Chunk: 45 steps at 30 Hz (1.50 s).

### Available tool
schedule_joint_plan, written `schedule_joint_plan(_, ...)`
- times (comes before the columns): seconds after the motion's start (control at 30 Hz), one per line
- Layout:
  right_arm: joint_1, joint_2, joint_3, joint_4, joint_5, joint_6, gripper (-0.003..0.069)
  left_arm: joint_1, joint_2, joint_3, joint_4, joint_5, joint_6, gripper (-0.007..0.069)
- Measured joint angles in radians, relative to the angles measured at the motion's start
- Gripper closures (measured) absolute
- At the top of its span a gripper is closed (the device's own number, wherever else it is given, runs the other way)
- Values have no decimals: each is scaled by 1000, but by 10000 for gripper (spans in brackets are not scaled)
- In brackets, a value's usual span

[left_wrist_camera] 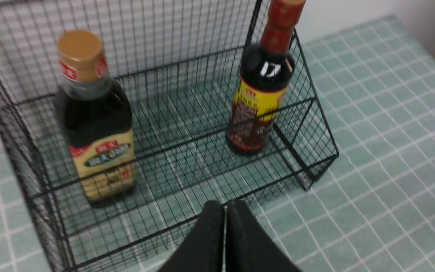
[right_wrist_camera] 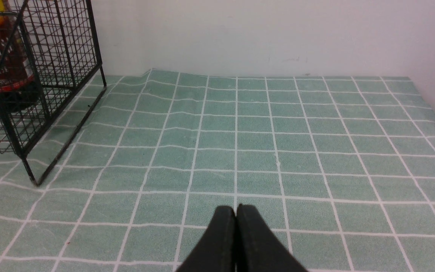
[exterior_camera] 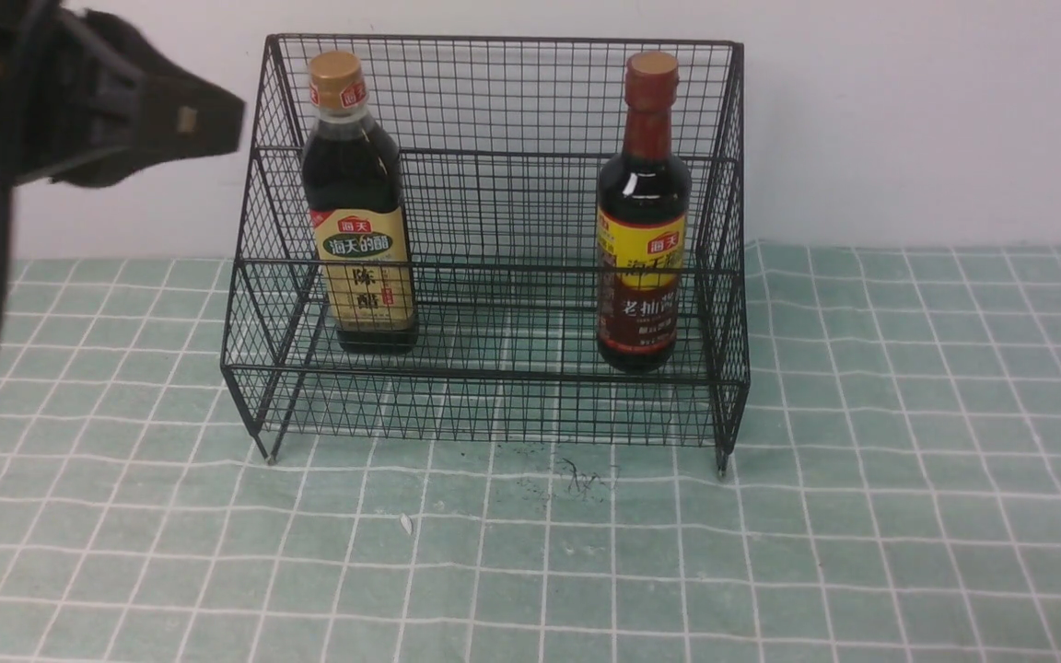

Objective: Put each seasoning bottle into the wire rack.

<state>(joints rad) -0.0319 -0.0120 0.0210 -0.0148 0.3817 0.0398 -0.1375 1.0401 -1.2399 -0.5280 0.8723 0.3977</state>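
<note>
Both bottles stand upright inside the wire rack: the square bottle toward its left side, the round bottle toward its right. The left hand hangs above the rack's front edge, pressed together and empty; the right hand is also together, over the bare surface. A careless left arm could snag the wire and jolt the square bottle over.

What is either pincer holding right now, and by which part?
Nothing. The left pincer and right pincer are both closed on empty air. Both bottles, tan-capped and red-necked, stand free in the wire rack.
</note>
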Motion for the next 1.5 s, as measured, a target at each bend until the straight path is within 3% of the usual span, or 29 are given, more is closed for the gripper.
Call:
schedule_joint_plan(0.27, 0, 0, 0, 0, 0, 0, 672, 0, -471, 297, 8, -100, -9, 631)
schedule_joint_plan(0.63, 0, 0, 0, 0, 0, 0, 672, 0, -976, 424, 128, -99, 36, 631)
schedule_joint_plan(0.9, 0, 0, 0, 0, 0, 0, 672, 0, -1064, 575, 290, -141, -93, 631)
schedule_joint_plan(1.17, 0, 0, 0, 0, 0, 0, 672, 35, -1060, 939, 513, -407, -258, 631)
schedule_joint_plan(1.5, 0, 0, 0, 1, 0, 0, 672, 40, -1060, 1257, 512, -484, -284, 631)
